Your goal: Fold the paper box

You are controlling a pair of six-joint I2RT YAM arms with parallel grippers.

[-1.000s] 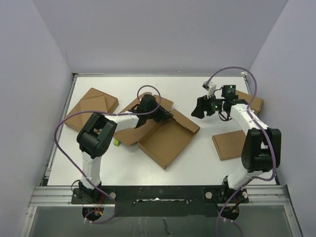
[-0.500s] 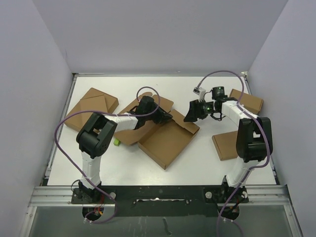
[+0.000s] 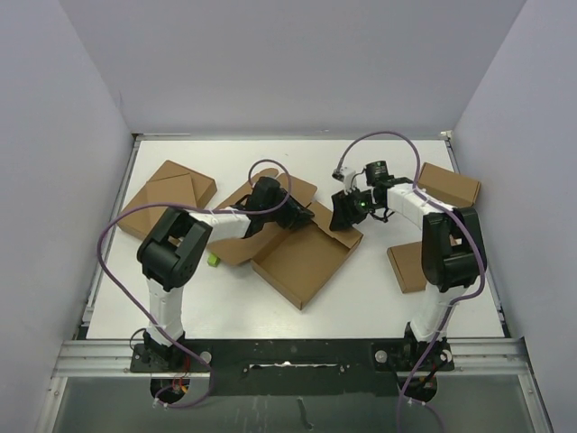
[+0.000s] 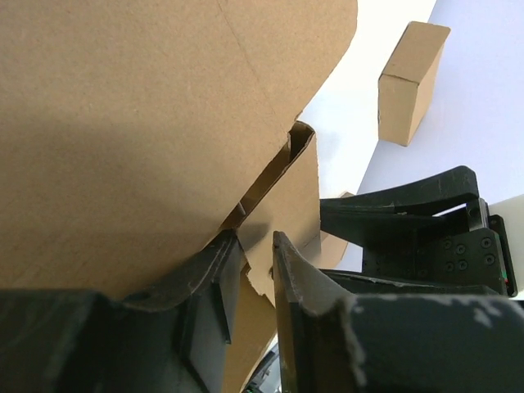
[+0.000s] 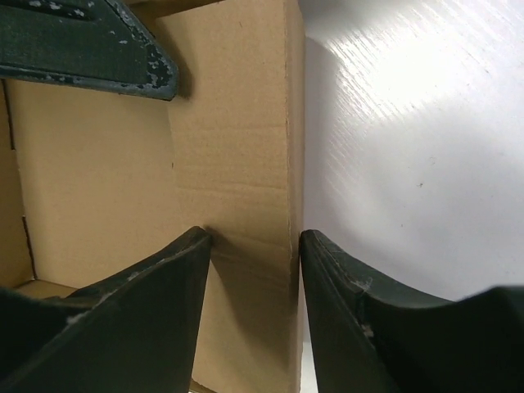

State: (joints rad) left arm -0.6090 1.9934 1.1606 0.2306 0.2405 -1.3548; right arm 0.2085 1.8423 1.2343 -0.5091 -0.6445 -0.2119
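The paper box point(image 3: 302, 255) lies open and flat-bottomed mid-table, with its brown lid panel point(image 3: 243, 236) under my left arm. My left gripper point(image 3: 304, 216) point(image 4: 255, 243) is at the box's far corner, its jaws a narrow gap apart. A ragged flap edge point(image 4: 282, 192) stands in that gap. My right gripper point(image 3: 342, 213) point(image 5: 254, 237) is open at the box's right far corner. Its fingertips point(image 5: 196, 246) straddle a cardboard wall strip point(image 5: 237, 164), whose outer fold runs beside the white table point(image 5: 409, 147).
Small flat brown boxes lie at the left point(image 3: 169, 191), far right point(image 3: 448, 185) point(image 4: 412, 80) and near right point(image 3: 410, 266). A small green block point(image 3: 214, 260) sits by the lid's near edge. Grey walls close in the table on three sides.
My right arm has swung left from the far right down onto the box's corner, and its jaws have narrowed. The left jaws have parted slightly at the flap.
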